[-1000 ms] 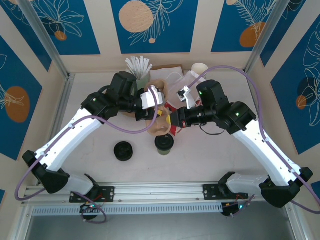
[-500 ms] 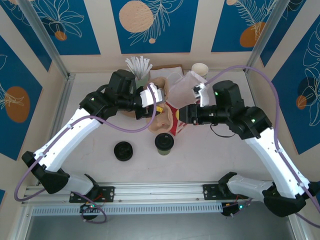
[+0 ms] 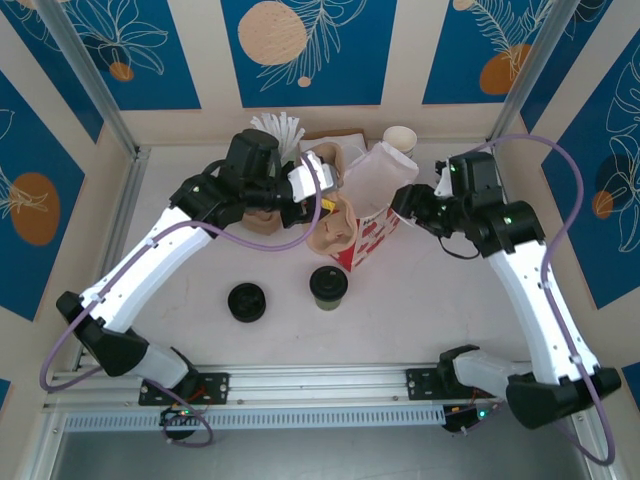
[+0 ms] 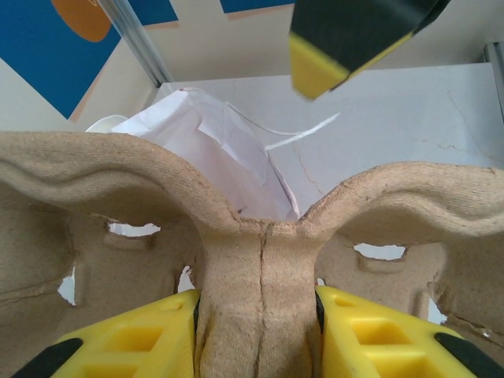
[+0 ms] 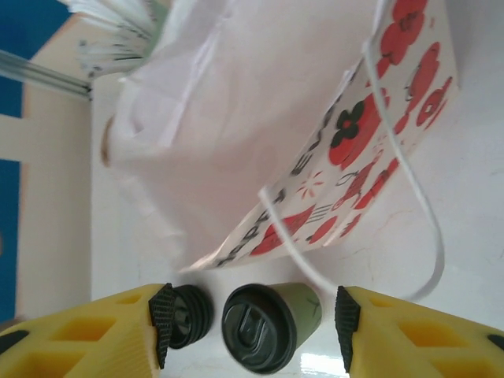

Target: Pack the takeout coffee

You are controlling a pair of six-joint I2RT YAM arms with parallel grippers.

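Pinching carrier (image 4: 260, 299) ridge in left jaws, at bag (image 3: 378, 190) edge. Holding right jaws spread beside it. Leaving coffee (image 3: 328, 285) upright on bare table (image 3: 430, 310), room around.

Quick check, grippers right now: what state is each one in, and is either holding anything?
Left gripper: closed on the brown pulp cup carrier.
Right gripper: open, holding nothing.

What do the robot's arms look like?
Both the left arm and right arm have long white shells with chunky black joints. A thin purple cable loops along each. The left tool and right tool have blocky yellow fingers with black tips.
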